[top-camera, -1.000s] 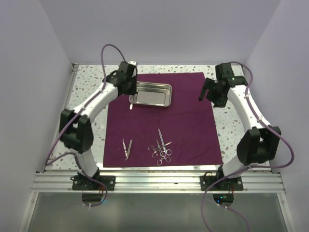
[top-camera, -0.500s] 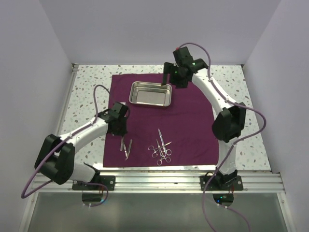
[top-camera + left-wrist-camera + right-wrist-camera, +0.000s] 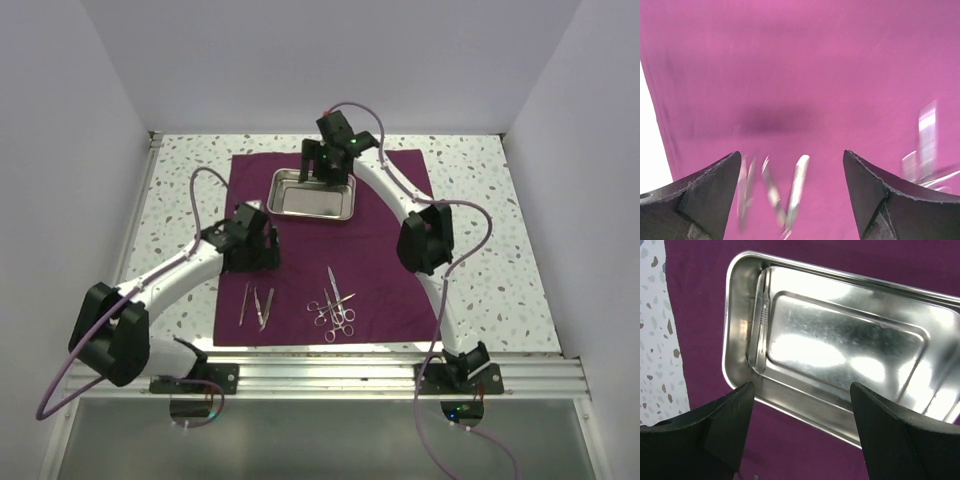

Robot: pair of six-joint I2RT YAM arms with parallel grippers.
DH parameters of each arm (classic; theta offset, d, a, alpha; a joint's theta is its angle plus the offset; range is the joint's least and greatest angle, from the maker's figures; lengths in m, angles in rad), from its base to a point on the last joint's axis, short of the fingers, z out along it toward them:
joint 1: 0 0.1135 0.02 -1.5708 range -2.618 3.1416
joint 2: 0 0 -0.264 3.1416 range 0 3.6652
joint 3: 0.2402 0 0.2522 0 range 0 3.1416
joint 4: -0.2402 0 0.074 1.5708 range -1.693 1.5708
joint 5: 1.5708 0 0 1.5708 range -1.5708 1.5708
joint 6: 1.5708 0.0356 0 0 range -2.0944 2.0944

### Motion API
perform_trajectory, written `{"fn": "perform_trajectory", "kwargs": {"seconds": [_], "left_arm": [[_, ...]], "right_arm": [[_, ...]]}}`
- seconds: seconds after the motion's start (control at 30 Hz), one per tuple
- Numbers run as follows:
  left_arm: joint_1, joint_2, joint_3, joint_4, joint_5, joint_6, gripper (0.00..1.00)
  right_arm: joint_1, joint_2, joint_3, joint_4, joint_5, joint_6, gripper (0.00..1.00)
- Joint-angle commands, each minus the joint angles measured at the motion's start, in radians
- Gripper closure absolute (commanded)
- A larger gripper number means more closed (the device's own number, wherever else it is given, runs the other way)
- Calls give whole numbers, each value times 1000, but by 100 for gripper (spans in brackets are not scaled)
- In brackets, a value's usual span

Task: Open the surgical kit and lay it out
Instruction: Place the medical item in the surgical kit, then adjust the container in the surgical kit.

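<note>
The dark purple cloth (image 3: 390, 250) lies spread flat on the table. On its far part stands the shiny steel tray (image 3: 312, 194), which fills the right wrist view (image 3: 840, 345) with one slim silvery instrument (image 3: 760, 320) along its inner wall. My right gripper (image 3: 323, 168) hovers open over the tray (image 3: 802, 385). Three slim instruments lie side by side near the cloth's front left, blurred in the left wrist view (image 3: 790, 192). Scissors and forceps (image 3: 335, 305) lie to their right. My left gripper (image 3: 256, 250) hangs open just beyond the slim instruments, holding nothing.
The cloth sits on a speckled white tabletop (image 3: 490, 250) enclosed by pale walls. An aluminium rail (image 3: 330, 375) with both arm bases runs along the near edge. The scissors' blurred blades (image 3: 927, 142) show at the right edge of the left wrist view.
My left gripper carried a tweezer from the tray to the front left, opened and left it beside the two slim instruments already there. My right arm swung left over the tray.
</note>
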Motion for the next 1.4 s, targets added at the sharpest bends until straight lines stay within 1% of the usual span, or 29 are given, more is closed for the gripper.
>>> {"fn": "perform_trajectory", "kwargs": {"seconds": [0.0,0.17,0.3,0.4,0.43,0.5,0.53,0.63,0.7,0.77,0.8,0.83,0.97,1.0,1.13,1.23,1.3,1.37], "left_arm": [[38,69,206,34,-50,58,13],[135,223,391,104,-57,149,17],[189,423,528,134,-44,185,25],[210,551,634,152,-28,207,35],[215,615,692,152,-26,218,42],[216,677,746,154,-24,231,48],[218,705,770,151,-24,238,53],[223,797,858,154,-21,255,60],[224,844,884,155,-9,259,61],[230,866,913,154,2,265,70],[232,881,924,144,8,267,79],[232,886,947,135,8,268,100],[227,836,982,117,-7,291,100],[218,828,999,88,-42,299,100],[192,820,1161,-9,-92,343,100],[161,835,1250,-72,-110,397,100],[149,844,1270,-101,-115,439,100],[141,828,1235,-96,-113,434,100]], "right_arm": [[50,54,99,94,-7,27,19],[59,100,105,157,20,90,20],[61,105,96,154,52,87,20],[62,68,41,145,57,66,20],[61,42,3,137,57,52,20],[59,20,-25,122,57,35,20],[59,8,-38,110,81,26,21],[59,-44,-117,74,98,-8,20],[61,-87,-156,71,109,-23,20],[57,-113,-208,70,123,-31,20],[56,-131,-222,68,126,-33,20],[54,-141,-243,70,128,-33,20],[51,-156,-259,70,137,-28,20],[50,-161,-257,70,147,-28,20],[45,-174,-256,91,171,-11,20],[39,-170,-242,88,169,1,20],[38,-168,-237,85,171,3,20],[38,-173,-240,83,177,4,20]]}}
